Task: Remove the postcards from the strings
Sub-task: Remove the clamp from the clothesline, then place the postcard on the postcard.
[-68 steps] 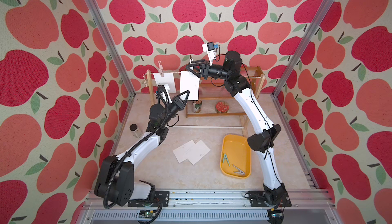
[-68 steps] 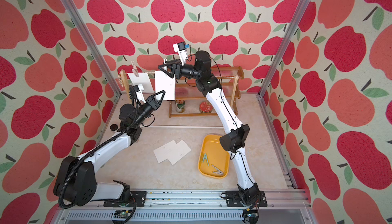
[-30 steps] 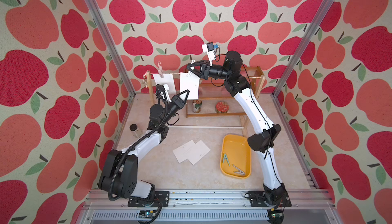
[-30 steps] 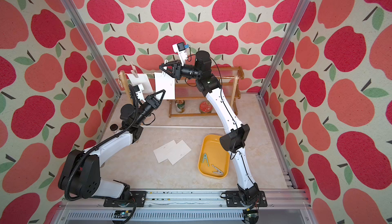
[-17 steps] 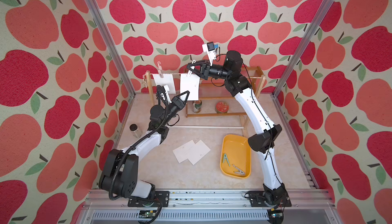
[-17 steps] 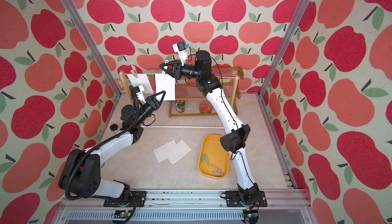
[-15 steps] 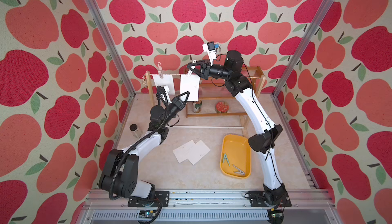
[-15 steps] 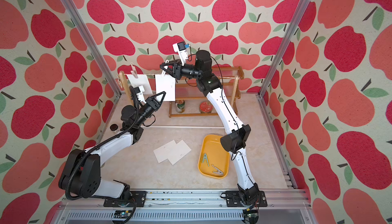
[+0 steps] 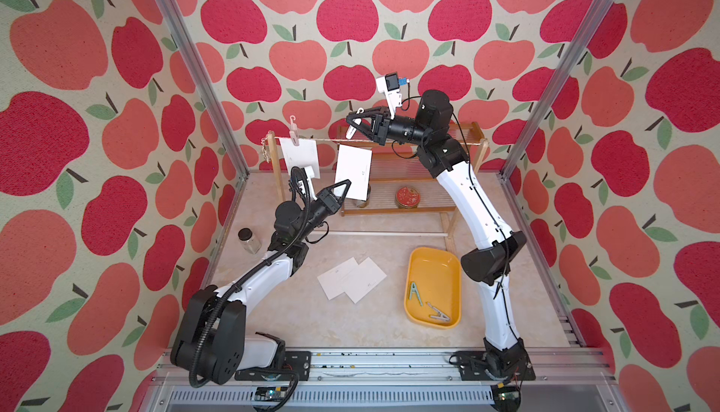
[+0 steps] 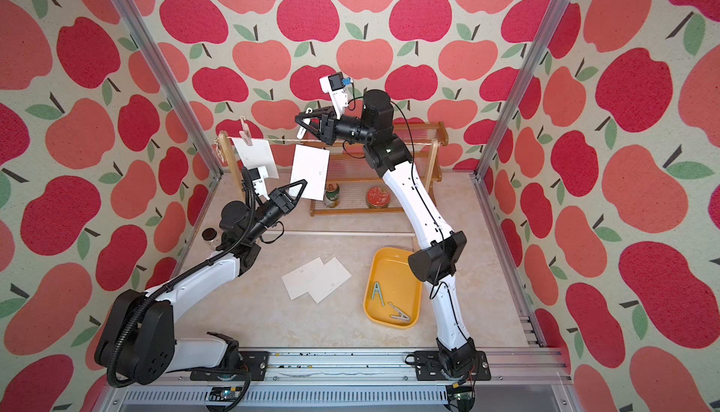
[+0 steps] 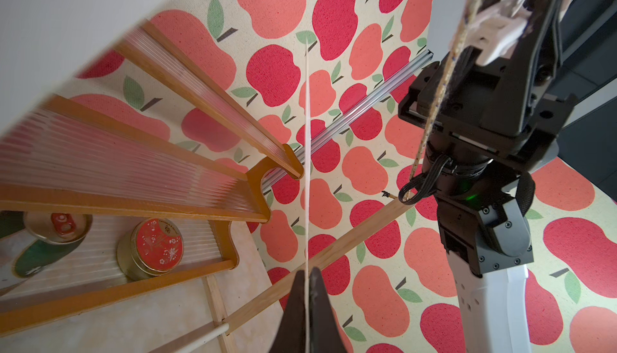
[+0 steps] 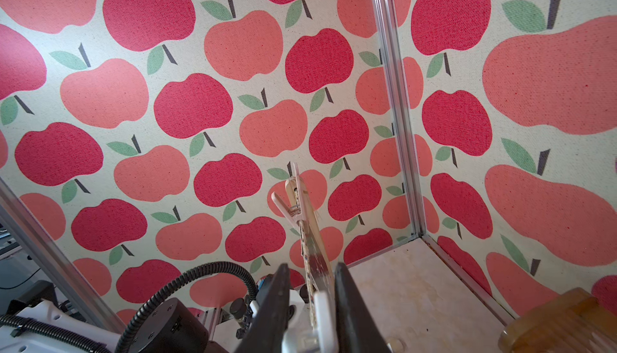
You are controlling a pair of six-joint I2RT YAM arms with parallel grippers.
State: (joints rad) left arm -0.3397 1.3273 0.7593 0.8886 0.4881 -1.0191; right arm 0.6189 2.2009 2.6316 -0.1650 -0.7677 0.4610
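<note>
- Left gripper (image 9: 348, 183) clamps white rectangular paper postcard (image 9: 355, 170) at its 7 o'clock corner.
- Right gripper (image 9: 350, 121), at card's 12 o'clock, clamps white plastic peg (image 9: 352, 131) at beige twisted twine (image 9: 323, 140).

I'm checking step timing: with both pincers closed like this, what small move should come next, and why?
Probably draw the left pincer down and away, taking the postcard clear of the string. It pinches the card low down, while the right pincer squeezes the white peg above it.
</note>
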